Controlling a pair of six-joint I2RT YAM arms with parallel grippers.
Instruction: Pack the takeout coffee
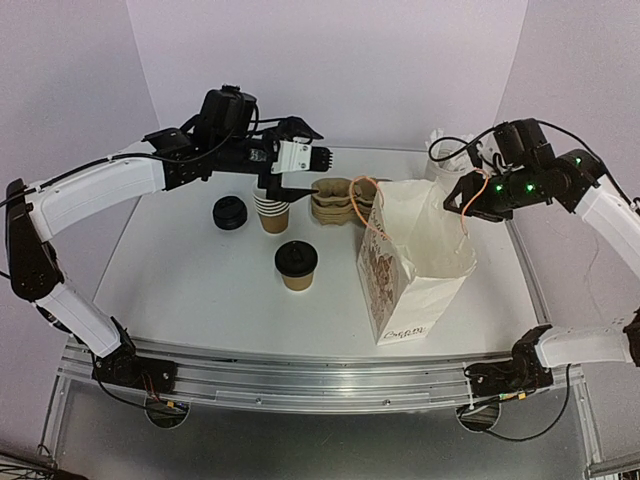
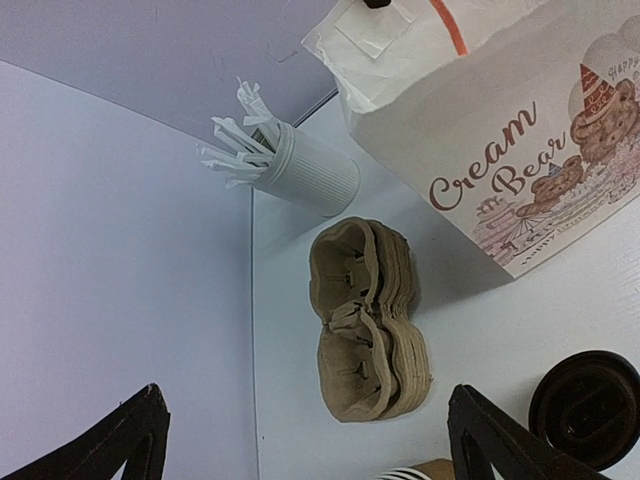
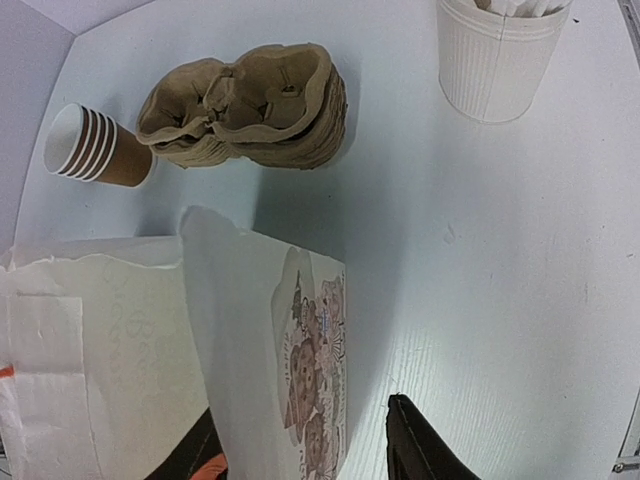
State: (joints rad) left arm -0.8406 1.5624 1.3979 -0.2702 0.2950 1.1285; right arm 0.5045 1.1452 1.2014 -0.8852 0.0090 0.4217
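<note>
On the white table (image 1: 180, 290), dead centre, sat the takeout coffee (image 1: 296, 265): upright, black lid on, nothing touching it. Paper bag (image 1: 415, 262) stood open-topped at its 3 o'clock, near but apart. At the coffee's 12 came the stack of lidless cups (image 1: 272, 213), and at its 10 the stack of black lids (image 1: 229, 212). Pulp cup carriers (image 1: 335, 199) lay piled btwn the cup stack and the bag.

L gripper (image 2: 306, 392) hovered just above the cup stack, jaws wide, nothing btwn them, w/ its cam looking down on the carriers and the bag's "Cream Bear" print.

R gripper (image 3: 300, 415) was over at the bag's top rim, 3 o'clock side, jaws partway apart and straddling a bag wall. One finger (image 3: 415, 450) stood clear of the paper; the other was half hidden behind it.

White ribbed holder (image 3: 495, 60) of stirrers sat at the table's far 1 o'clock corner.
</note>
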